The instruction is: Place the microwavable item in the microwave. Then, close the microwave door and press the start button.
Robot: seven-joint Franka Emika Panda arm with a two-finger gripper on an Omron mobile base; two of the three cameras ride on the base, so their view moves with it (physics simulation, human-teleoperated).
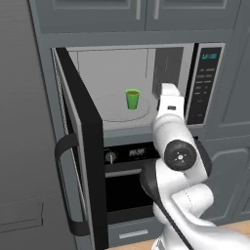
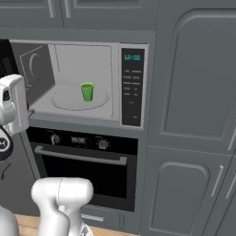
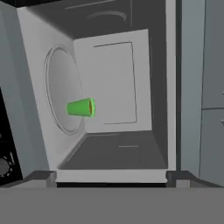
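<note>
Green cup [image 1: 132,98] sits upright on the turntable [image 1: 110,110] inside the microwave [image 2: 78,78], so placement looks done. Hand is at the cavity mouth by the wrist [image 1: 169,108], jaws apart, holding nothing. Door [image 1: 80,146] stands swung out to the left. Next, I'd say: back the arm fully clear of the opening first, then push the door's outer face near its free edge, steady sweep. Start button is low on the panel [image 2: 132,87]; press square-on.

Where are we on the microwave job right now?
Done: the green cup stands upright on the turntable inside the microwave. In hand: nothing; the hand is outside the cavity. Left: swing the open door shut, then press the start button.
</note>
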